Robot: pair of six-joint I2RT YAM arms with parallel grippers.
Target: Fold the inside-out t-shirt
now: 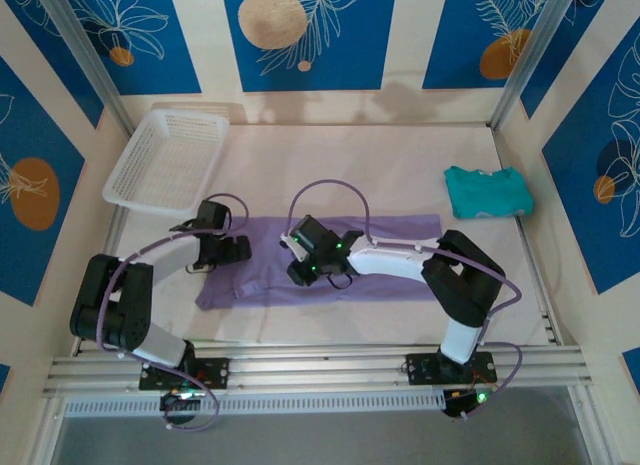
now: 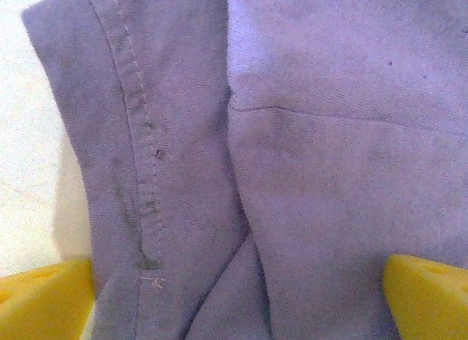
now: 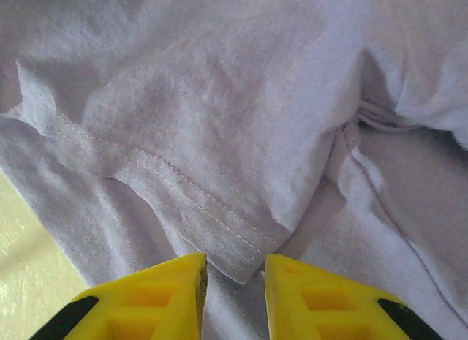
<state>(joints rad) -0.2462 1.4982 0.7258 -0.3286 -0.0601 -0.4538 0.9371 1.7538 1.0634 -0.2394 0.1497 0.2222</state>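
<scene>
Left gripper: fingers spread wide, holding nothing, set low over the left end of the shirt, beside a stitched hem.
Right gripper: fingers nearly together, a hem corner at the gap; pinched or not, cannot tell.
Shirt: lavender, lying as a long band across the mid-table.
Handling, judged: light, thin, limp, likely to bunch and slide; best taken at doubled hems or corners.
Also present: basket, far left; teal garment, far right.

Table, lavender t-shirt, teal garment, basket
</scene>
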